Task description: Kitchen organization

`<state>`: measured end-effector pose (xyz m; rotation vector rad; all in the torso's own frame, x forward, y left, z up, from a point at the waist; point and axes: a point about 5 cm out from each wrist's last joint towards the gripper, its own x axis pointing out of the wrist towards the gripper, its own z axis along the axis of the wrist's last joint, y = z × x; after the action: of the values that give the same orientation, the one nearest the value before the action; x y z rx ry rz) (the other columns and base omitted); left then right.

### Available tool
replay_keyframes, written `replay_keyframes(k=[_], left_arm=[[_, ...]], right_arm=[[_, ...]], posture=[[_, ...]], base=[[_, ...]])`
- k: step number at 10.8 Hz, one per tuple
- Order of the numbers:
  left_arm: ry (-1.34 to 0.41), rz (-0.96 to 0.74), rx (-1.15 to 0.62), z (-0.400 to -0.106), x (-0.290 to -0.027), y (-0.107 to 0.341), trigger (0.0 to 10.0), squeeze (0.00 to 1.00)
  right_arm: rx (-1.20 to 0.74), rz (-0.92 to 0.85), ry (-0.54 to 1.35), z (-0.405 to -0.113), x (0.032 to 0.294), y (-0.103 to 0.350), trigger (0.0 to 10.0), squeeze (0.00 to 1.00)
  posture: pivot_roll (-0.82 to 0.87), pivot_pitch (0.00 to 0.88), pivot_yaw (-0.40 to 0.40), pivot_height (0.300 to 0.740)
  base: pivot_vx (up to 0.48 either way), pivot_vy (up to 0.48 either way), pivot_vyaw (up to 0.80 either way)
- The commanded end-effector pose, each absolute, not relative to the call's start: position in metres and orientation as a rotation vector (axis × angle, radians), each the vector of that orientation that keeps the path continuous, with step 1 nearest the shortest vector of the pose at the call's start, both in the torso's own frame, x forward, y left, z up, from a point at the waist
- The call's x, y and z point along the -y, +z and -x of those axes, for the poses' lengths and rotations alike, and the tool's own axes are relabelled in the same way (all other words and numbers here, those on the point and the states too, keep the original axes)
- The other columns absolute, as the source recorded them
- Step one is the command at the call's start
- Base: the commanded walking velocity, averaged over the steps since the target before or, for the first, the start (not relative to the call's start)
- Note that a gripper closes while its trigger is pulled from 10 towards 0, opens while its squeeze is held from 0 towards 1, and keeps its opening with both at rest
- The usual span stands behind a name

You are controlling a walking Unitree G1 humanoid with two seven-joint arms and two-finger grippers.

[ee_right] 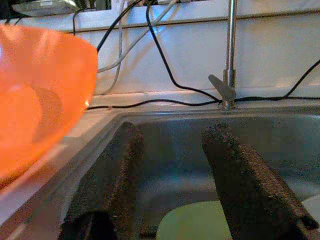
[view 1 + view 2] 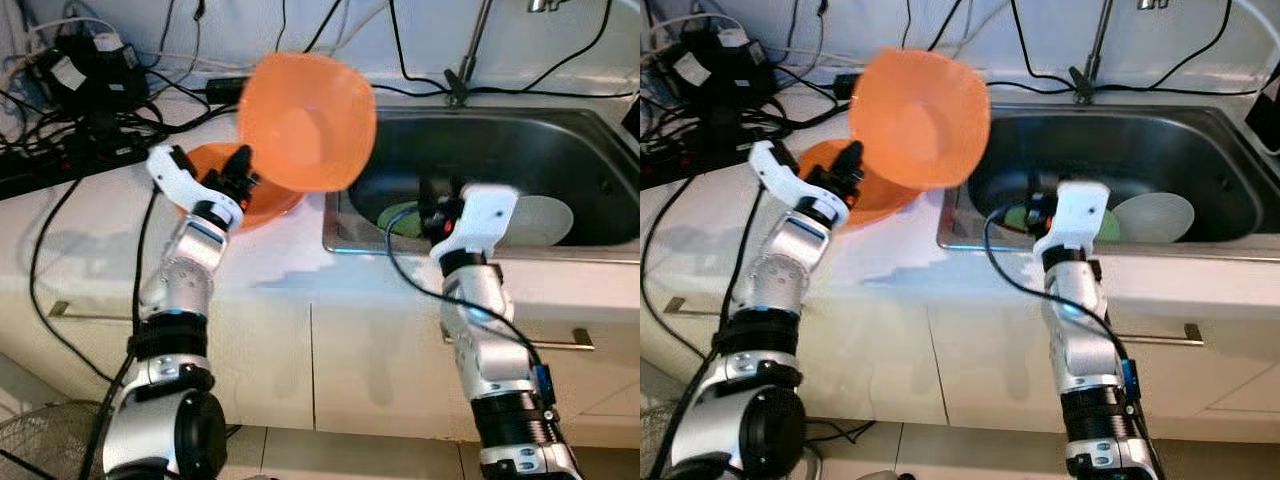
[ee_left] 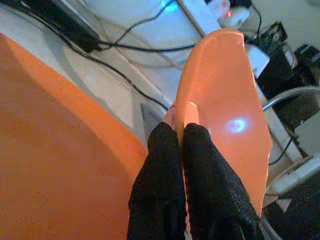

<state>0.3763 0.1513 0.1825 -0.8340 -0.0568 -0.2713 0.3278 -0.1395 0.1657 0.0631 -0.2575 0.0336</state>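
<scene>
Two orange bowls are in play, and you've got one of them up in the air. Far left on the white bench (image 2: 90,250), a tangle of black cables and power strips (image 2: 75,90) sits against the wall. Just right of that, your left hand (image 3: 182,150) has its two black fingers pinched tight on the rim of the raised orange bowl (image 2: 305,120); the wrist view shows the thin orange edge squeezed between the pads. That bowl is tipped on its side, its hollow facing you, lifted clear above the bench and hanging by the left edge of the sink. Beneath and behind your hand, the second orange bowl (image 2: 262,205) rests on the bench, just left of the sink's edge.

Moving right, the steel sink (image 2: 590,150) is sunk into the bench, with the tap (image 1: 227,75) standing at its far rim and black cables trailing along the wall behind it. Your right hand (image 1: 172,175) is reaching over the sink's near edge, its fingers spread well apart and gripping nothing. Down in the basin past those fingers lies a pale green dish (image 2: 400,217), and just right of it a white plate (image 2: 545,220). Below the bench front, cupboard doors with bar handles (image 2: 560,343) run across.
</scene>
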Motion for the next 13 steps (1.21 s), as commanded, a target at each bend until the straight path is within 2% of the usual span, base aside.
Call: replay_keyframes(k=[1, 3, 9, 13], left_arm=[[-0.315, 0.804, 0.096, -0.375, -0.146, 0.192, 10.0, 0.00], [-0.355, 0.782, 0.077, -0.373, -0.132, 0.189, 10.0, 0.00], [-0.444, 0.762, 0.072, -0.367, -0.115, 0.191, 10.0, 0.00], [-0.536, 0.757, 0.075, -0.361, -0.104, 0.196, 10.0, 0.00]], right_arm=[[0.274, -0.093, 0.046, -0.330, 0.139, 0.176, 10.0, 0.00], [0.248, -0.205, 0.059, -0.332, 0.142, 0.179, 10.0, 0.00], [0.216, -0.403, 0.144, -0.332, 0.137, 0.188, 10.0, 0.00], [0.195, -0.432, 0.178, -0.330, 0.135, 0.188, 10.0, 0.00]], posture=[[0.01, 0.000, 0.068, 0.740], [0.00, 0.000, 0.068, 0.740], [0.00, 0.000, 0.069, 0.740], [0.00, 0.000, 0.070, 0.740]], base=[[0.000, 0.000, 0.00], [0.000, 0.000, 0.00], [0.000, 0.000, 0.00], [0.000, 0.000, 0.00]])
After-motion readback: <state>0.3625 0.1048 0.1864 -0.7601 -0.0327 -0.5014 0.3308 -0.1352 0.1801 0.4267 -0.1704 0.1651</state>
